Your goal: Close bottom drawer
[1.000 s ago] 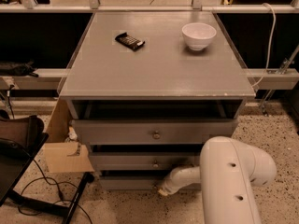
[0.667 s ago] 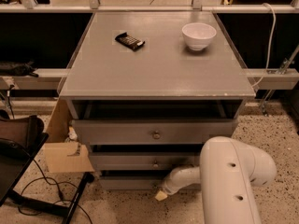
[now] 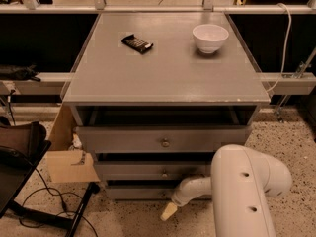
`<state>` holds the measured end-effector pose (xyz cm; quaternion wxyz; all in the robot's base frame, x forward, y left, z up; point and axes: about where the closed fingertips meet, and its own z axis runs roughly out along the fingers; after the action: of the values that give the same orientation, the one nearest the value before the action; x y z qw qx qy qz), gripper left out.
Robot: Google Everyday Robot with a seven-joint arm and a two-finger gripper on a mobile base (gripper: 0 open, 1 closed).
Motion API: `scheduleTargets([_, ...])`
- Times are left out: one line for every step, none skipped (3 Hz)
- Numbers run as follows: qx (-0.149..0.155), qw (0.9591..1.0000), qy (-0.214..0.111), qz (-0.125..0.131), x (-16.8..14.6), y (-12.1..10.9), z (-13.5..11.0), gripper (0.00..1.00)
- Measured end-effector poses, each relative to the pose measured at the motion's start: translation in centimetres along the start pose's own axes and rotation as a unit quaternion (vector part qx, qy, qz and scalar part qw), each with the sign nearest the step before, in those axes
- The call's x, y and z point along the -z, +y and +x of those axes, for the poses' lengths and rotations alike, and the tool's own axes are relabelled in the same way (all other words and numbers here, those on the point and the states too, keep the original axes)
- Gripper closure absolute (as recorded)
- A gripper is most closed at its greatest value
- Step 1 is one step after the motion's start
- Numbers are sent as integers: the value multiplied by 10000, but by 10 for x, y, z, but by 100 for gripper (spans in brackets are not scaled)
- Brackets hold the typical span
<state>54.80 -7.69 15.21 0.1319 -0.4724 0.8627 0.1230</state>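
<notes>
The grey cabinet (image 3: 168, 68) has three stacked drawers. The bottom drawer (image 3: 138, 192) shows as a low grey front strip near the floor, with a dark gap above it. Its front stands about level with the middle drawer (image 3: 143, 171). Its knob is hidden. My gripper (image 3: 168, 211) hangs on the white arm (image 3: 247, 191) just in front of and below the bottom drawer's right part, close to the floor, and holds nothing that I can see. The top drawer (image 3: 163, 139) stands pulled out a little, with a dark opening above it.
A white bowl (image 3: 210, 37) and a dark packet (image 3: 137, 43) lie on the cabinet top. A cardboard box (image 3: 69, 164) leans at the cabinet's left. A black chair (image 3: 19, 152) and cables (image 3: 44, 191) sit on the speckled floor at left. Metal rails run behind.
My gripper has opened wider. The drawers look unchanged.
</notes>
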Motion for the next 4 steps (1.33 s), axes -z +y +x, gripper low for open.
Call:
scheduleTargets([0, 10000, 0, 0, 0, 0, 0, 19])
scheduleTargets([165, 9997, 132, 106, 21, 12, 8, 50])
scheduleTargets([357, 9982, 309, 366, 68, 7, 8, 74])
scheduleTargets([236, 9974, 273, 621, 129, 4, 9, 96])
